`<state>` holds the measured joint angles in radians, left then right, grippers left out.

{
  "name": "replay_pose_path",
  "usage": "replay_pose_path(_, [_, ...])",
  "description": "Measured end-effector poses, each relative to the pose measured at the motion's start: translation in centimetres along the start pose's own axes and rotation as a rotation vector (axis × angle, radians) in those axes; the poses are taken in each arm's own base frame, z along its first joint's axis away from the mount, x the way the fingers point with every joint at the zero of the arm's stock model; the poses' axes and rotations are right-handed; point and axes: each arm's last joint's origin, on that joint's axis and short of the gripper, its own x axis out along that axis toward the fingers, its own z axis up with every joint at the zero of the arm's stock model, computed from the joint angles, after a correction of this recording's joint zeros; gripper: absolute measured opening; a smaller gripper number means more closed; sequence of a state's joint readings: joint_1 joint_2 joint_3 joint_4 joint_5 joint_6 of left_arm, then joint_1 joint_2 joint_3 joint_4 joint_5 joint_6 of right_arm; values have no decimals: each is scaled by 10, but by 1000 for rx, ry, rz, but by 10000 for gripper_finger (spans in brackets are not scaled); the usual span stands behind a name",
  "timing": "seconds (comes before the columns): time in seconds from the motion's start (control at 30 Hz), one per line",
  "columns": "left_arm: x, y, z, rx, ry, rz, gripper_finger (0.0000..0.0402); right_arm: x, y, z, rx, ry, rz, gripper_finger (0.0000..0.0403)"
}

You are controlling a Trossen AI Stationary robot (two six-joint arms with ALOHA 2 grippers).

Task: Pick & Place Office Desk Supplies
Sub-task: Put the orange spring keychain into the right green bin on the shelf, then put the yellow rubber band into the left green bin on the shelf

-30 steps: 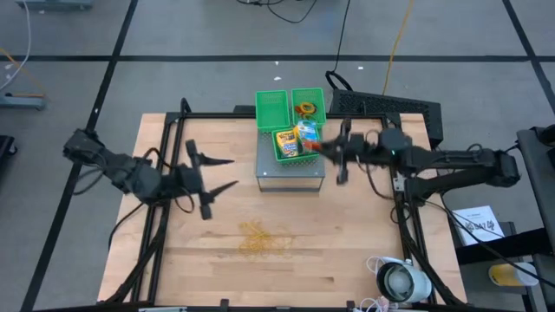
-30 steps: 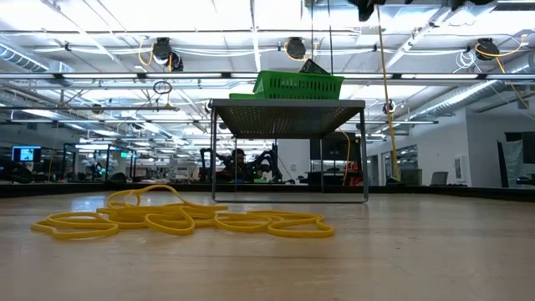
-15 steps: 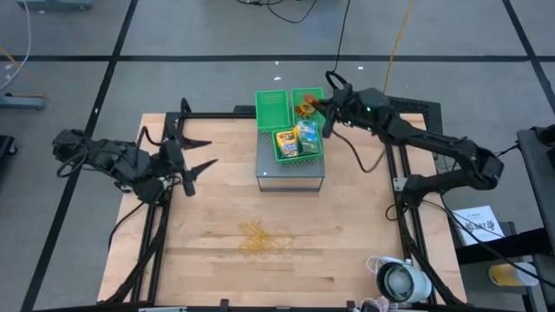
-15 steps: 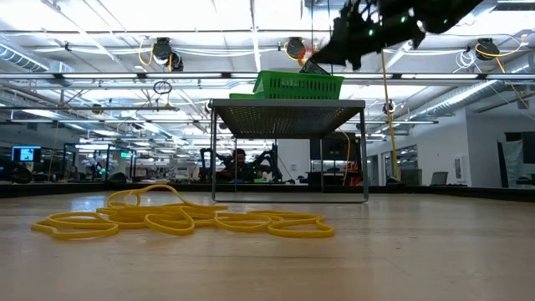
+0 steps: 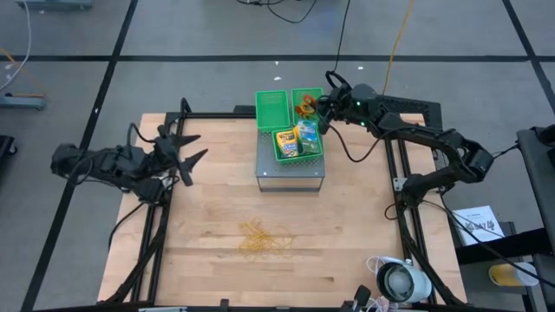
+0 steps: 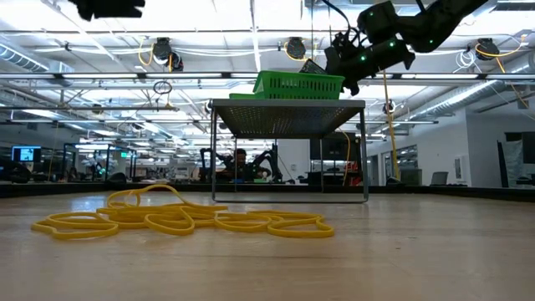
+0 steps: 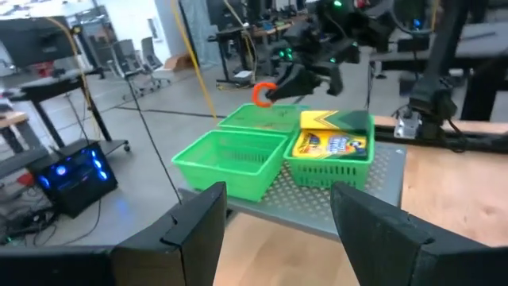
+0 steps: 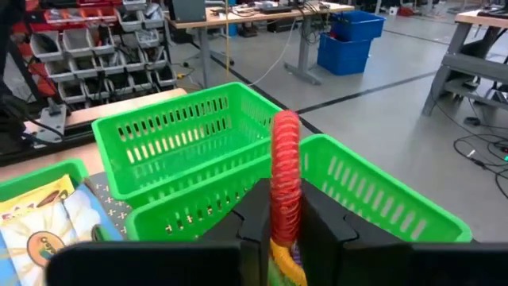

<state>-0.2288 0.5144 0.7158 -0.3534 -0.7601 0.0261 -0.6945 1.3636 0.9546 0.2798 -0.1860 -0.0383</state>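
Note:
My right gripper (image 5: 323,111) hangs over the far right green bin (image 5: 310,97) on the grey metal stand (image 5: 290,173), shut on a red ring (image 8: 286,155). The left wrist view shows that ring (image 7: 264,94) above the bins. The near bin (image 5: 297,144) holds a yellow crayon box (image 7: 329,143) and a packet (image 5: 307,133). An orange ring (image 5: 304,108) lies in the far right bin. A tangle of rubber bands (image 5: 260,238) lies on the wooden table. My left gripper (image 5: 189,147) hovers open near the table's far left, touching nothing. My right gripper pinches the red ring's lower part (image 8: 286,208) between its two fingers. The fingers lie about level and come from the table's right side. The ring stands upright and edge-on above the fingers, lifted clear over the far right bin.
The far left bin (image 5: 270,106) on the stand looks empty. A white round device with cables (image 5: 401,282) sits at the table's near right corner. Black frame rails (image 5: 160,217) run along the table's left and right sides. Bare wood lies around the rubber bands.
My right gripper has swung from beside the stand's right side toward the table's far edge, carrying the red ring over the far right bin. My left gripper has drawn back toward the table's far left corner, still open. The rubber bands have not moved.

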Motion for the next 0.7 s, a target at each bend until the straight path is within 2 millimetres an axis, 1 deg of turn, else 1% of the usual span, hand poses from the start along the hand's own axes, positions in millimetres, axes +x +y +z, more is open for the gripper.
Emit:
replay_pose_path(0.23, [-4, 8, -16, -29, -12, 36, 232, 0, 0, 0, 0, 0, 0, 77])
replay_pose_path(0.43, [-2, 8, -16, -15, -8, 46, 232, -1, 0, 1, -2, -5, 0, 93])
replay_pose_path(0.57, [-2, 8, -16, 8, -6, 46, 232, -11, 6, 12, -40, -51, 14, 97])
replay_pose_path(0.7, [-2, 8, -16, 5, -6, 46, 232, -27, 21, 28, -99, -121, 54, 95])
